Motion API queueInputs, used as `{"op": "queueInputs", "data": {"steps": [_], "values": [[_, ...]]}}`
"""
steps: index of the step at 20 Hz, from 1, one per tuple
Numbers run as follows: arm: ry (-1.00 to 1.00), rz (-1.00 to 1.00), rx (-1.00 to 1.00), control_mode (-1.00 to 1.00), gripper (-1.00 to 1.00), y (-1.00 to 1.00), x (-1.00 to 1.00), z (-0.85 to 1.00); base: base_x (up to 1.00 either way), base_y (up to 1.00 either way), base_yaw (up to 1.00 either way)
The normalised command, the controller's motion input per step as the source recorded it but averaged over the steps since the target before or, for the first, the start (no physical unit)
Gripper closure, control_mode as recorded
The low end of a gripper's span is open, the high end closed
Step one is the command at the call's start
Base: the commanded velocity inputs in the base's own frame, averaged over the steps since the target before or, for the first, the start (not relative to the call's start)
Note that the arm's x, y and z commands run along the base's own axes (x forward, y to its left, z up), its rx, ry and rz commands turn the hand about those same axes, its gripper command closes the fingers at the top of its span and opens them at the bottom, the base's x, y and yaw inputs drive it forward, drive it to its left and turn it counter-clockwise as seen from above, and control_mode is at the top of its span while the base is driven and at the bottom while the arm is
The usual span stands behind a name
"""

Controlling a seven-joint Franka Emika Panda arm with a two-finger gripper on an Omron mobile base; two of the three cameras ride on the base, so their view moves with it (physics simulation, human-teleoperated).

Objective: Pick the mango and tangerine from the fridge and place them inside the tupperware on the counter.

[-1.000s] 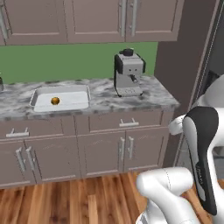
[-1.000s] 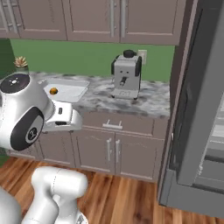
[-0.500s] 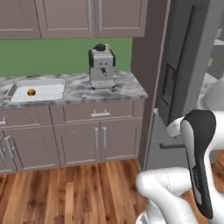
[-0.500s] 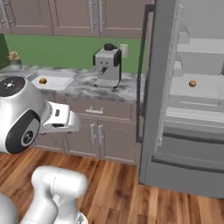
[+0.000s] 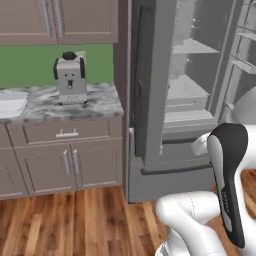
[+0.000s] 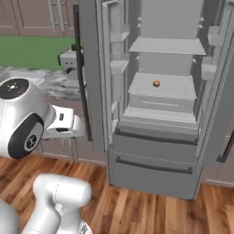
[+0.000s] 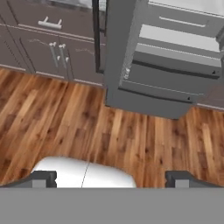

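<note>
The fridge point(image 6: 155, 151) stands open, its left door point(image 5: 150, 100) swung out beside the counter point(image 5: 95, 102). A small orange tangerine point(image 6: 156, 83) lies on a middle grey shelf. Only a corner of the pale tupperware point(image 5: 9, 106) shows at the far left on the counter, and its contents are out of view. No mango is visible. In the hand view my gripper point(image 7: 111, 179) points down at the wood floor in front of the fridge point(image 7: 166, 74). Its fingertips point(image 7: 41, 178) are wide apart, open, holding nothing.
A silver coffee machine point(image 5: 70, 77) stands on the counter close to the fridge door. Taupe cabinets point(image 5: 60, 160) run below the counter. The fridge's lower drawer point(image 6: 153, 167) is shut. Wood floor point(image 7: 87, 127) lies open in front.
The whole picture has shifted: the base has driven right along the counter, so the tupperware slid to the left edge and the open fridge now faces me. The gripper stays open.
</note>
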Motion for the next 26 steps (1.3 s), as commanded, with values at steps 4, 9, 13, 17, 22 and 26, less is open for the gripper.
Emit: {"op": "queueInputs", "data": {"steps": [4, 9, 13, 17, 22, 26], "values": [[0.0, 0.0, 0.0, 1.0, -1.0, 0.0, 0.0, 0.0, 0.0, -1.0, 0.0], [0.0, 0.0, 0.0, 1.0, -1.0, 0.0, 0.0, 0.0, 0.29, -0.58, 0.0], [0.0, 0.0, 0.0, 1.0, -1.0, 0.0, 0.0, 0.0, 0.76, -0.11, 0.0], [0.0, 0.0, 0.0, 1.0, -1.0, 0.0, 0.0, 0.0, 0.91, -0.01, 0.0], [0.0, 0.0, 0.0, 1.0, -1.0, 0.0, 0.0, 0.0, 0.49, -0.34, 0.0], [0.0, 0.0, 0.0, 1.0, -1.0, 0.0, 0.0, 0.0, 0.37, -0.33, 0.0]]}}
